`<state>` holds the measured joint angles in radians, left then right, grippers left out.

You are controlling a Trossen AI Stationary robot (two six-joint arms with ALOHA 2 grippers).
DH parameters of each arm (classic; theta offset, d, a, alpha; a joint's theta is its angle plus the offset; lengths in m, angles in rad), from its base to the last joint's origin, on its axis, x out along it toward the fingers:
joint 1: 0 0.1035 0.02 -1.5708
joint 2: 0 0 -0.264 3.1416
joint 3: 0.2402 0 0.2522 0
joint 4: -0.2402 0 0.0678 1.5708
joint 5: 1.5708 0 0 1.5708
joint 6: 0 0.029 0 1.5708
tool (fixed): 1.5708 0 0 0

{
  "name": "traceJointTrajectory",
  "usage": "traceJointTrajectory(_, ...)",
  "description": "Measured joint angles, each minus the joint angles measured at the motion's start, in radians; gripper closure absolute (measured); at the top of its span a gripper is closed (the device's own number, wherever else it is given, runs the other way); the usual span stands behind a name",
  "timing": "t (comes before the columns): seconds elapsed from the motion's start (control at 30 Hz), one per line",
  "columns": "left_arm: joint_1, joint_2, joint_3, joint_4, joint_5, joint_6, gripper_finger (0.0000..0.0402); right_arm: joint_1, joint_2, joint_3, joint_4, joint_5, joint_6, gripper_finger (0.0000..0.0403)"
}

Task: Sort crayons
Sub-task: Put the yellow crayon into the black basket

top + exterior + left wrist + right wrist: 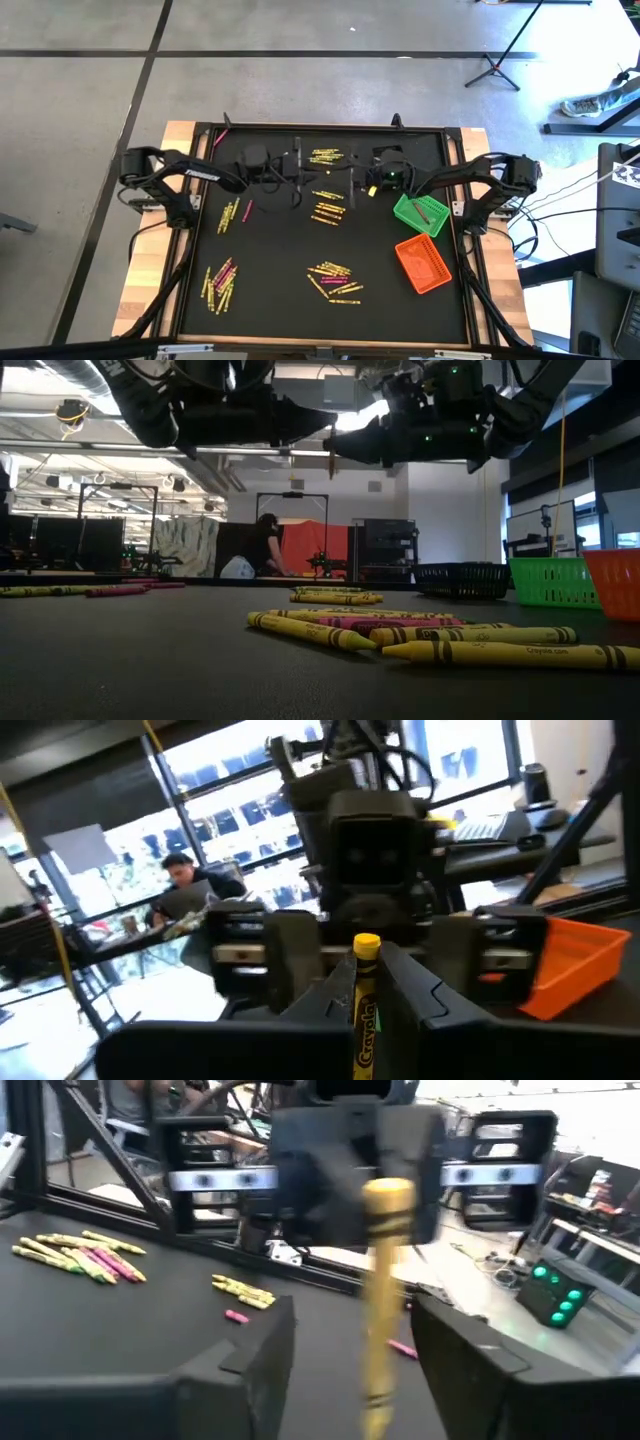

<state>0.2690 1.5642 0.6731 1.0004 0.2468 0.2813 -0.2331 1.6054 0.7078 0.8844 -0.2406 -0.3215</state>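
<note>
1. The left gripper [365,995], raised over the far middle of the black table [270,300], clenches an upright yellow crayon [365,1000].
2. The right gripper [350,1345] faces it, fingers [250,1350] spread apart around that same crayon; contact unclear.
3. Other crayons [333,281] lie scattered on the table.

Two robot arms work over one black table [270,290] strewn with crayons in six loose clusters [334,281], mostly yellow with a few pink, too many and too small to count singly. Three small bins stand at the right: one green [421,214], one orange [424,264], one black [462,579]. More than one person [265,546] is in the room around.
</note>
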Motion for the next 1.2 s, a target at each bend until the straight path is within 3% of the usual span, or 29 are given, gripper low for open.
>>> traceJointTrajectory(0.37,-0.029,0.002,0.000,0.003,-0.012,0.008,0.0392,0.000,0.000,0.000,-0.021,0.001,-0.028,0.0387)
traceJointTrajectory(0.5,-0.030,0.002,0.000,-0.012,-0.051,-0.007,0.0378,-0.001,-0.001,0.000,-0.031,0.019,-0.030,0.0372)
traceJointTrajectory(0.7,-0.019,0.002,0.000,-0.053,-0.086,-0.045,0.0315,-0.003,-0.061,-0.001,-0.144,0.161,-0.039,0.0373)
traceJointTrajectory(0.83,-0.004,0.000,0.000,-0.113,-0.156,-0.044,0.0280,-0.004,-0.152,-0.001,-0.325,0.306,-0.054,0.0386)
traceJointTrajectory(0.97,0.020,0.000,0.000,-0.180,-0.273,-0.039,0.0272,-0.003,-0.249,0.000,-0.531,0.481,-0.046,0.0378)
traceJointTrajectory(1.07,0.035,0.000,0.000,-0.212,-0.305,-0.036,0.0271,-0.010,-0.309,0.000,-0.688,0.607,-0.001,0.0372)
traceJointTrajectory(1.2,0.047,-0.001,0.000,-0.205,-0.309,-0.036,0.0271,-0.062,-0.359,0.000,-0.886,0.654,0.094,0.0379)
